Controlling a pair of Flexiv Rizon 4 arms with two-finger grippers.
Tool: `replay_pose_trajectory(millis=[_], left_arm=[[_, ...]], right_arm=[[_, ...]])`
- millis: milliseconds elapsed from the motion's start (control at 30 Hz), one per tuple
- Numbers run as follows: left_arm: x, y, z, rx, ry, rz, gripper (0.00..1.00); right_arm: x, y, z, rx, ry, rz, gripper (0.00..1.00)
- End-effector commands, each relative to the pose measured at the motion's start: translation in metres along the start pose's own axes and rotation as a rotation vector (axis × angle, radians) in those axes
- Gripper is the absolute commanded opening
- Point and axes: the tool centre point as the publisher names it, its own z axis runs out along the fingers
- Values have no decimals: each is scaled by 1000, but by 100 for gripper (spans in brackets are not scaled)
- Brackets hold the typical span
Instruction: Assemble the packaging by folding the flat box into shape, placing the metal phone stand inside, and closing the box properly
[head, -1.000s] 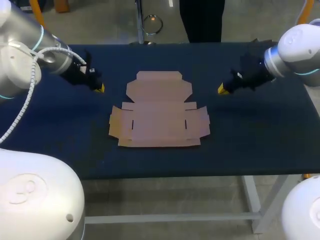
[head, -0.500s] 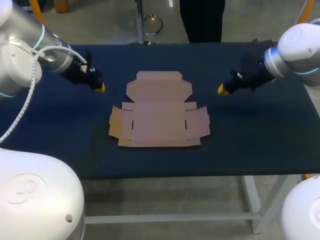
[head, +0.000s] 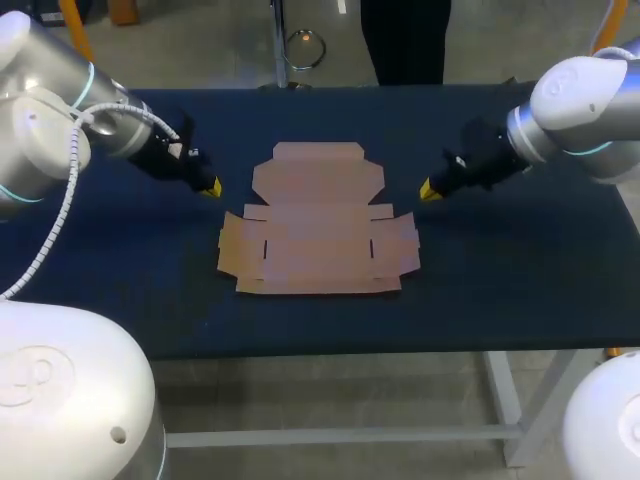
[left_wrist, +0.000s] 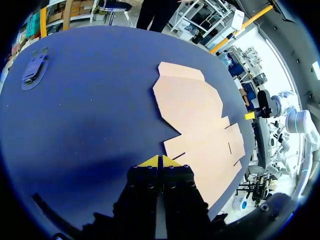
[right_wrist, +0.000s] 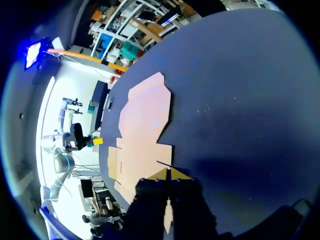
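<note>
On table (head: 500, 290) centre: flat box (head: 318, 225); left jaws near its left side, right jaws near its right.

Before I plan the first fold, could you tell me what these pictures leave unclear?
- Phone stand: the left wrist view shows a small grey object on the table, too small to identify; the head view does not show it.
- Flat box: the left gripper and right gripper each cover its nearest edge in their own wrist views.

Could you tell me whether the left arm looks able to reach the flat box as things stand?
Probably yes: the left gripper hangs just beside the flat box, and nothing lies between them.
</note>
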Motion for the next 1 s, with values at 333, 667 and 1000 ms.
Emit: replay_pose_trajectory(millis=[333, 667, 1000], left_arm=[[3, 1, 21, -48, 54, 30, 0], [1, 3, 31, -56, 86, 30, 0], [3, 0, 39, -80, 101, 41, 0]], right_arm=[[-10, 6, 29, 23, 37, -18, 0], [-12, 6, 46, 16, 47, -66, 0], [-15, 7, 54, 11, 58, -68, 0]])
